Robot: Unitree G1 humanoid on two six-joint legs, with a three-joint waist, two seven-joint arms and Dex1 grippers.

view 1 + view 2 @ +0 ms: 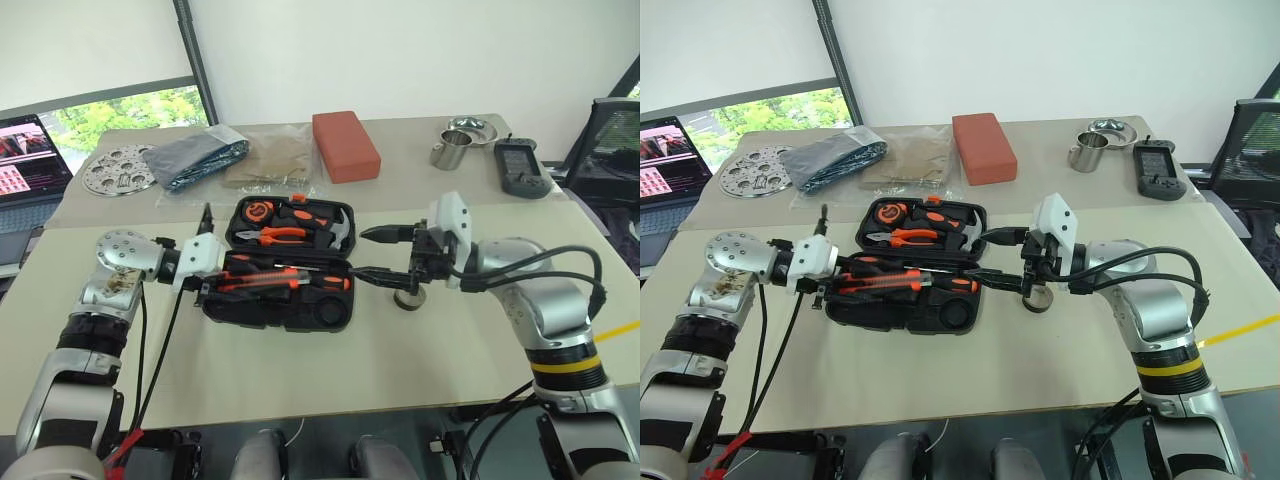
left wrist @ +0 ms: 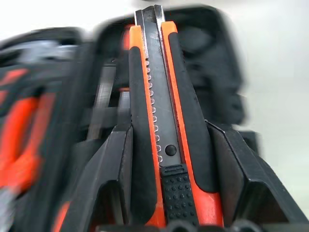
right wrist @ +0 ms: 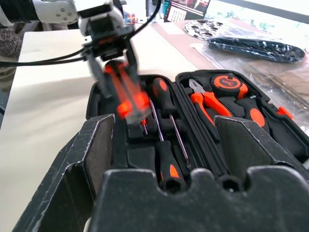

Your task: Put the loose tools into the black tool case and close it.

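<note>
Left fingers: clamped on the knife [image 2: 166, 125], one black finger [image 2: 104, 179] against each long side of its orange-and-black body; the blade end stuck out past the fingertips.
Left gripper [image 1: 205, 268]: reached in from 9 o'clock and hung over the 9 o'clock end of the case's near half, pointing toward 3 o'clock and tilted down.
Left arm: forearm came up from the near-left table edge, wrist bent inward toward the case.
Right fingers: spread apart with nothing between them; one finger [image 1: 385, 235] was higher, the other lower.
Right gripper [image 1: 383, 256]: just off the 3 o'clock edge of the case, about level, pointing toward 9 o'clock.
Right arm: elbow out at 4 o'clock, forearm swung in across the table.
Tape roll [image 1: 406, 300]: on the table just below the right gripper, beside the case's 3 o'clock edge.
Case [image 1: 330, 318]: open and flat at table centre, lid half toward 12 o'clock, near half toward 6 o'clock.
Screwdrivers [image 3: 164, 125]: lay in the near half's slots, lengthwise from 9 to 3 o'clock; the thin orange one could not be told apart.
Lid half: held pliers [image 1: 278, 235], a tape measure [image 1: 257, 211] and a hammer [image 1: 335, 228].
Table [image 1: 330, 380]: beyond the case at 12 o'clock sat a red block [image 1: 345, 145]; a metal cup [image 1: 452, 153] and a black device [image 1: 520, 168] stood toward 2 o'clock.
</note>
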